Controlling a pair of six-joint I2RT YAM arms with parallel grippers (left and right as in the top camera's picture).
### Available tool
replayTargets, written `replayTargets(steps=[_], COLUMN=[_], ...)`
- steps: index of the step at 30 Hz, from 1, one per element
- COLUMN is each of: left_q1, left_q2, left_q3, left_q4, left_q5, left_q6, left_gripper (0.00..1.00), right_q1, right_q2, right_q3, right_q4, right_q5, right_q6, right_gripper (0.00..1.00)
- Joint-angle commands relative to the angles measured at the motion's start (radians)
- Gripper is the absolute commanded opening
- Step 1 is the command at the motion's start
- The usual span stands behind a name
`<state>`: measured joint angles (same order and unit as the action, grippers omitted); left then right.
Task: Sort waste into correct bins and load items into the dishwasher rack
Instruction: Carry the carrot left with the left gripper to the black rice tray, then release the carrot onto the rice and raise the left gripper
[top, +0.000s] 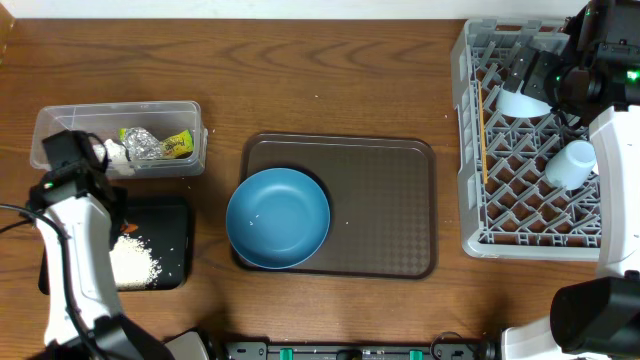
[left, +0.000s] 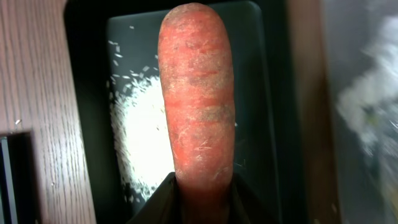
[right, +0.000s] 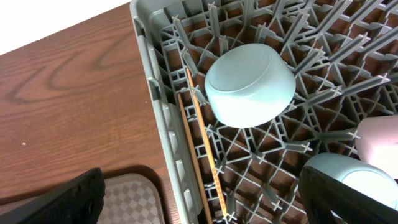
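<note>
My left gripper (left: 202, 199) is shut on the small orange carrot (left: 196, 93) and holds it over the black tray (left: 90, 74), where the white rice (left: 146, 137) lies. From overhead the tray (top: 175, 215) and rice (top: 130, 262) sit under the left arm. The clear tub (top: 60, 120) holds the silver wrapper (top: 145, 145) and yellow-green packet (top: 178, 143). The blue bowl (top: 278, 218) sits on the brown tray. My right gripper (right: 202, 186) is open and empty above the grey rack (right: 155, 81), which holds the small light-blue bowl (right: 249, 84), chopsticks (right: 202, 143) and a pale-blue cup (right: 354, 180).
The brown serving tray (top: 390, 210) lies mid-table between the bins and the rack (top: 470, 150). In the rack, the chopsticks (top: 483, 140) lie along its left wall and a cup (top: 572, 163) sits on its side. The clear tub stands just behind the black tray.
</note>
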<state>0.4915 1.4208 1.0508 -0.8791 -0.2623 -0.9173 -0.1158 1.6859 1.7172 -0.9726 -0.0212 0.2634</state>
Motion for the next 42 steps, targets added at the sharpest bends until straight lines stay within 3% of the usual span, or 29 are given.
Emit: replayTargets(steps=[1, 3, 18, 22, 27, 39, 40, 42], left_q1=[0.037, 0.048, 0.051, 0.051, 0.051, 0.051, 0.051, 0.051], left_q2=[0.051, 0.087, 0.226, 0.226, 0.225, 0.018, -0.012, -0.07], left_q3=[-0.006, -0.006, -0.006, -0.006, -0.006, 0.02, 0.02, 0.02], left_q4=[0.024, 0.043, 0.089, 0.08, 0.071, 0.023, 0.024, 0.024], left_q5=[-0.013, -0.013, -0.02, -0.02, -0.015, 0.154, 0.175, 0.205], left_q6=[0.036, 0.069, 0.086, 0.086, 0.095, 0.113, 0.112, 0.112], left_gripper=[0.22, 0.27, 0.29, 0.44, 0.46, 0.47, 0.5, 0.74], right_q1=[-0.006, -0.006, -0.006, -0.006, -0.006, -0.006, -0.006, -0.006], right_q2=[0.003, 0.003, 0.003, 0.003, 0.003, 0.003, 0.003, 0.003], right_q3=[-0.005, -0.005, -0.005, -0.005, -0.005, -0.005, -0.005, -0.005], right_q4=[-0.002, -0.002, -0.002, -0.002, -0.002, -0.002, -0.002, -0.002], right_q5=[0.014, 0.014, 0.014, 0.014, 0.014, 0.014, 0.014, 0.014], right_q6=[0.013, 0.013, 0.013, 0.013, 0.013, 0.013, 0.013, 0.013], right_gripper=[0.99, 0.99, 0.99, 0.99, 0.99, 0.99, 0.99, 0.99])
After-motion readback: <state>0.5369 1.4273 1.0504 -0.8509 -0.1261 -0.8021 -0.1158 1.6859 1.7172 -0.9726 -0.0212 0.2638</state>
